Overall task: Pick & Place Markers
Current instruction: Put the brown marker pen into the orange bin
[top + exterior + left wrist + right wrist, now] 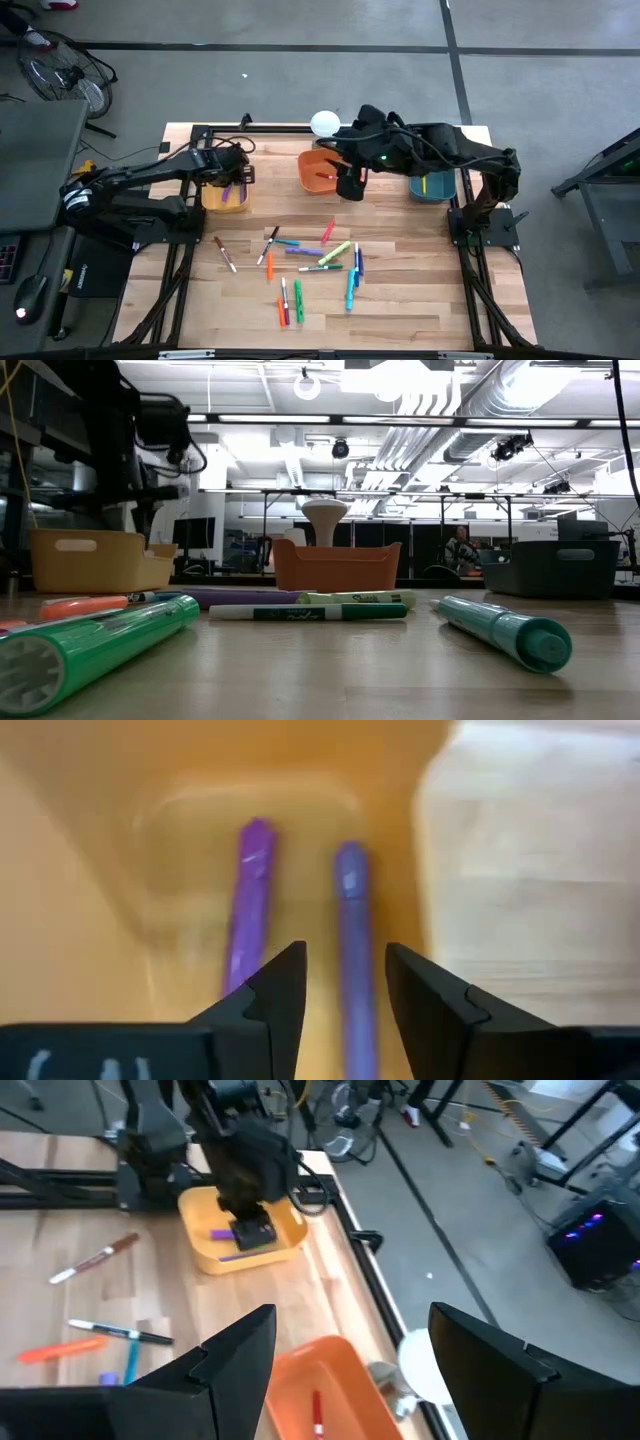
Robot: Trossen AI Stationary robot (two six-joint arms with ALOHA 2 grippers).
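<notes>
Wooden surface (400,310), slatted. Nearest the front edge, loose markers (310,262) lie scattered across its middle in mixed colours. Behind them stand three bins. Left end effector (345,1005) hangs over the yellow bin (226,197), fingers parted, not gripping; two purple markers (350,920) lie on the bin floor beneath it. Right end effector (350,1370) is above the orange bin (322,170), fingers spread wide, empty; one red marker (317,1410) inside. Teal bin (430,185) far right.

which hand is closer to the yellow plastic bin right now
Left. The left hand hangs directly over the yellow plastic bin, fingers apart above two purple markers lying in it. The right hand hovers over the orange plastic bin, farther off.
</notes>
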